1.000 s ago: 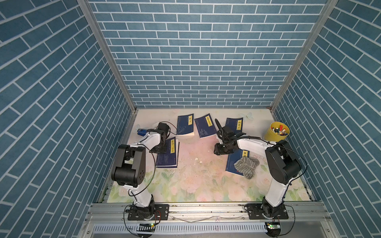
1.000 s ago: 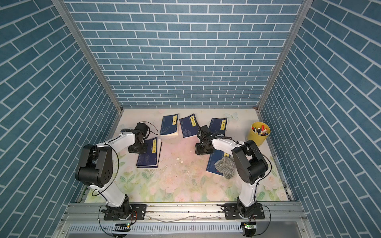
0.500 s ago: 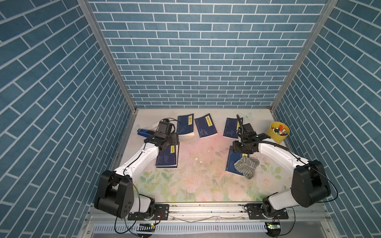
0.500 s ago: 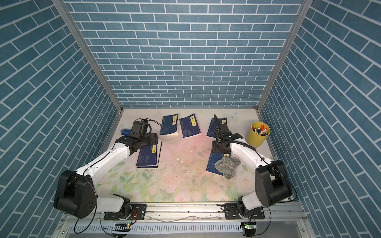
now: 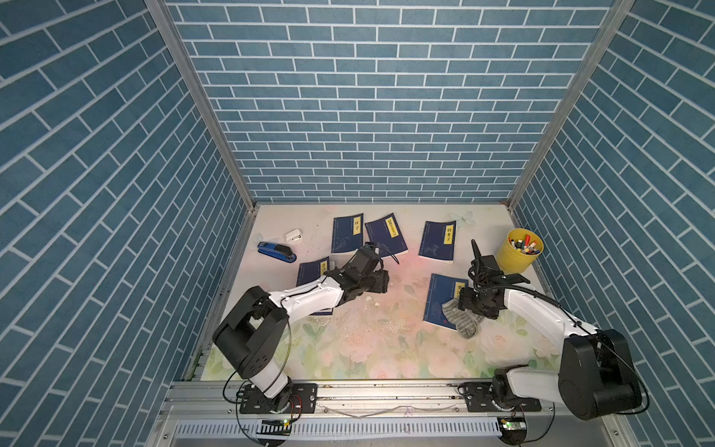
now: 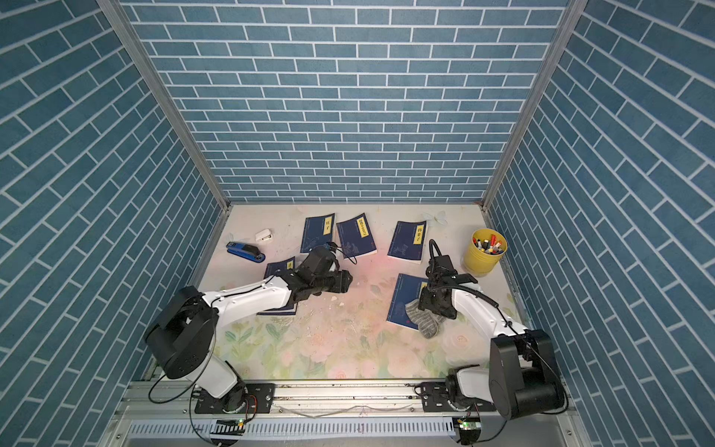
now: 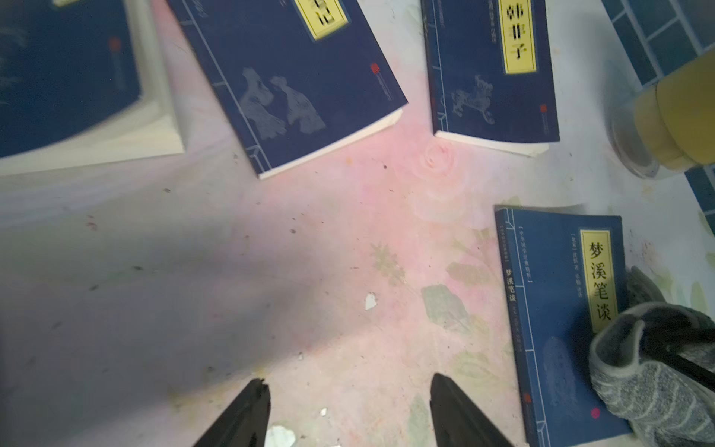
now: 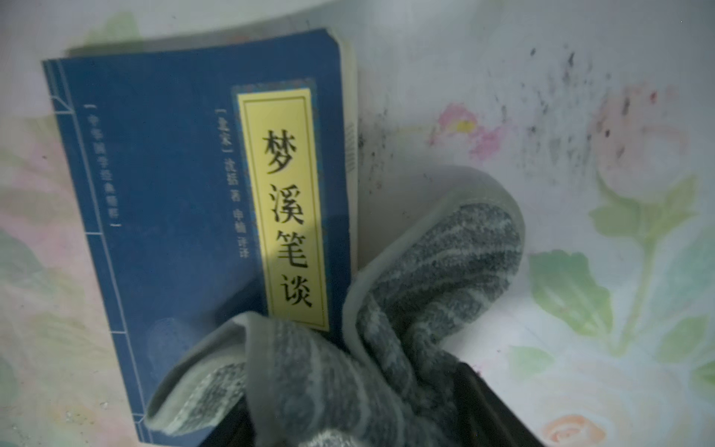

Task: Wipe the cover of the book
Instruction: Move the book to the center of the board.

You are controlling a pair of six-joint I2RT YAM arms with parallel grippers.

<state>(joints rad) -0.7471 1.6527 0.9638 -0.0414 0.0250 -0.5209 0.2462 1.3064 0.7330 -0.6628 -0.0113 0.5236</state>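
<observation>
Book (image 5: 442,298) lies partly beneath the cloth (image 5: 463,323) and right claw (image 5: 467,303).

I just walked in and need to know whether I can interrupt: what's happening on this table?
Two robot arms are working on wiping a book cover. The right gripper is down at a grey cloth that lies bunched on one corner of a blue book, spilling partly onto the table; whether it grips the cloth is unclear. The left gripper hangs open over bare table, holding nothing. Four more blue books lie around.
</observation>
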